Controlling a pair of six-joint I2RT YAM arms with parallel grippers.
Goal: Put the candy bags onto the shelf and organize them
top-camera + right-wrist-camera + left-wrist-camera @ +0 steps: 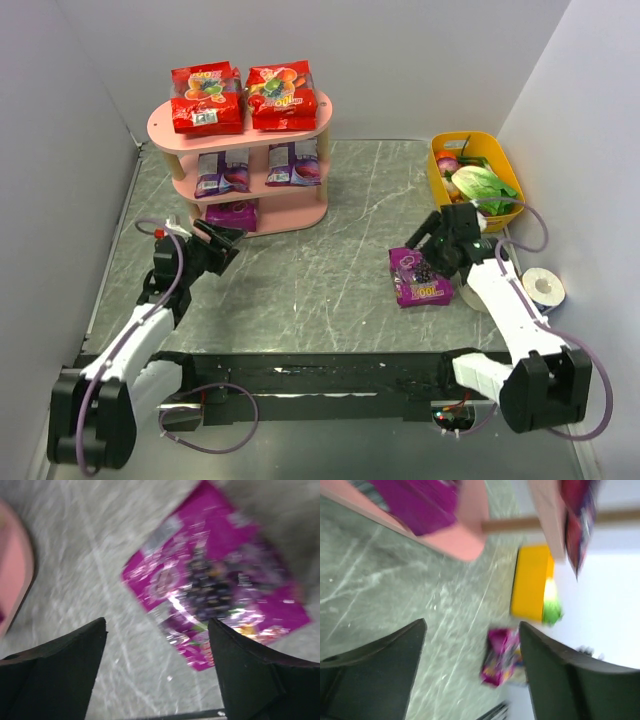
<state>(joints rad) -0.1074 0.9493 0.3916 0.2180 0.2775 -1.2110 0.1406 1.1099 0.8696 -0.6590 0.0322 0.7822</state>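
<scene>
The pink shelf (160, 127) holds two red candy bags (207, 98) on its top tier, two blue-violet ones (222, 172) on the middle tier and a magenta one (233, 213) on the bottom tier. Another magenta bag (420, 277) with a grape picture lies flat on the table. My left gripper (224, 240) stands open and empty just in front of the bottom tier; its view shows that bag (417, 502) beyond the open gripper (472, 630). Above the table bag's far edge my right gripper (426, 243) hangs open. In the right wrist view the bag (215, 580) lies past the open gripper (156, 630).
A yellow tub (500, 150) with green vegetables stands at the back right, close behind the right arm. A white tape roll (545, 289) lies at the right edge. White walls close in the table on three sides.
</scene>
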